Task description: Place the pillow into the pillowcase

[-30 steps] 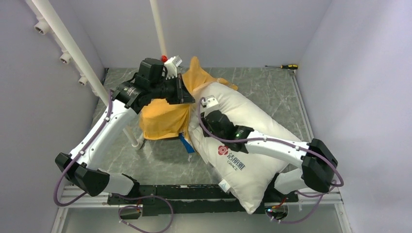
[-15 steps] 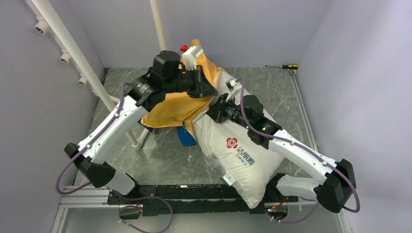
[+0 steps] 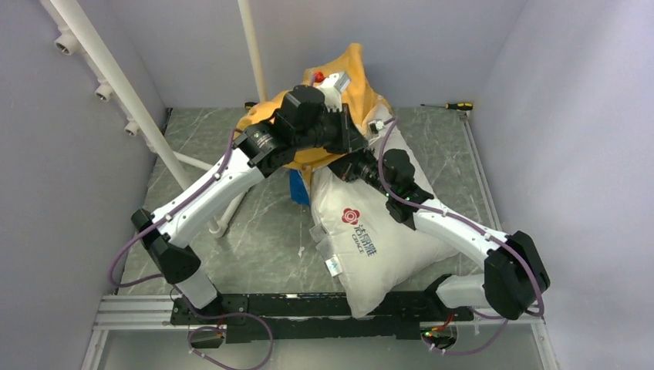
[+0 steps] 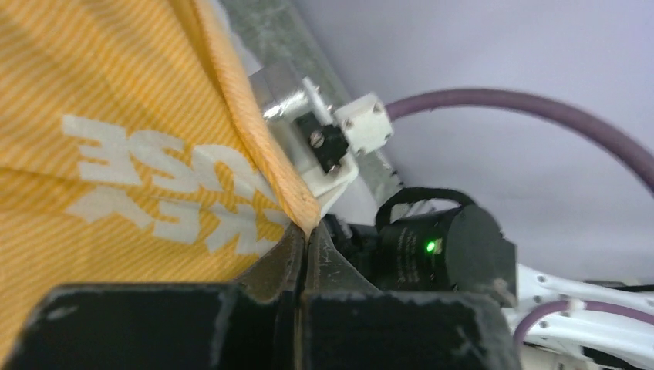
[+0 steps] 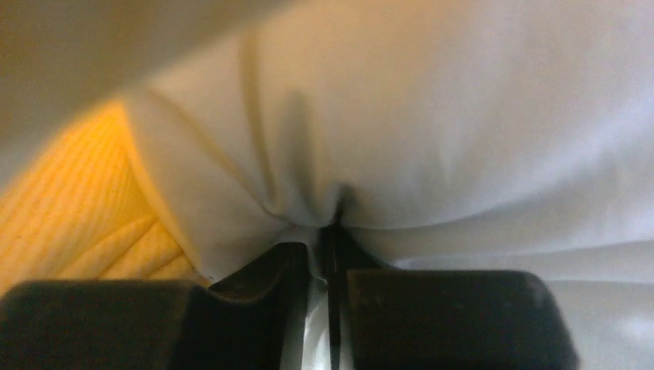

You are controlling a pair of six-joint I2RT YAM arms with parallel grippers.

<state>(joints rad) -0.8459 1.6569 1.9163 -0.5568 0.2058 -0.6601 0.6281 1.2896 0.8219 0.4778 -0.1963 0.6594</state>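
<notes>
Since second ago, my right arm swinging toward back wall, my left swinging right, carrying pillowcase (image 3: 358, 71) higher. My left gripper (image 4: 305, 240) pinching pillowcase's orange hem, jaws pressed together on it, lettered cloth hanging to its left. My right gripper (image 5: 327, 235) nipping fold of pillow (image 3: 370, 270), jaws nearly closed on white fabric. Pillow lying under right gripper, far end tucking beneath pillowcase, orange cloth showing at gripper's left.

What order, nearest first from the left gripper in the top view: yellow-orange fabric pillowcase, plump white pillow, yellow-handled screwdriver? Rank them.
1. yellow-orange pillowcase, pinched in the left gripper.
2. white pillow, just right of it.
3. yellow-handled screwdriver, at the far right corner.
</notes>
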